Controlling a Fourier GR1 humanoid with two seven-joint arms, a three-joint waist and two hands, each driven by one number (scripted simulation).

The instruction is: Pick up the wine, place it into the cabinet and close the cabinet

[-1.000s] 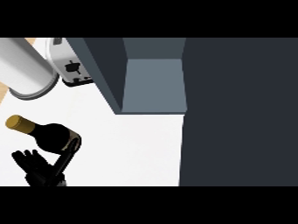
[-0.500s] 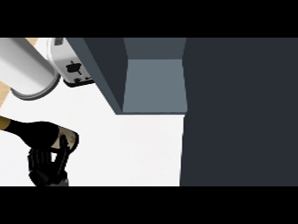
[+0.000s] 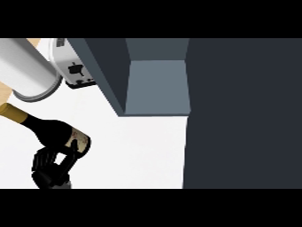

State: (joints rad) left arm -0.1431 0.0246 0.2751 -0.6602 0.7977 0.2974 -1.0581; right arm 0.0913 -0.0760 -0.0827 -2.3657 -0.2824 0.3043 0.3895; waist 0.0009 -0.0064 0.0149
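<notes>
Now carrying the wine bottle (image 3: 54, 131) in the left hand (image 3: 50, 167), fingers curled round its base, needing the tilted neck steered toward the open cabinet (image 3: 157, 86).

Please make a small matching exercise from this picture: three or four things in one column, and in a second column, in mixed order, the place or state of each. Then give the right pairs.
Things:
1. wine bottle
2. left hand
3. cabinet
4. toaster

Places or states:
A. open, its grey inside showing
B. at the lower left, fingers curled round the base of a dark thing
C. tilted, its gold-capped neck pointing to the upper left
D. at the top of the counter, just left of the cabinet wall

Pairs: 1-C, 2-B, 3-A, 4-D
</notes>
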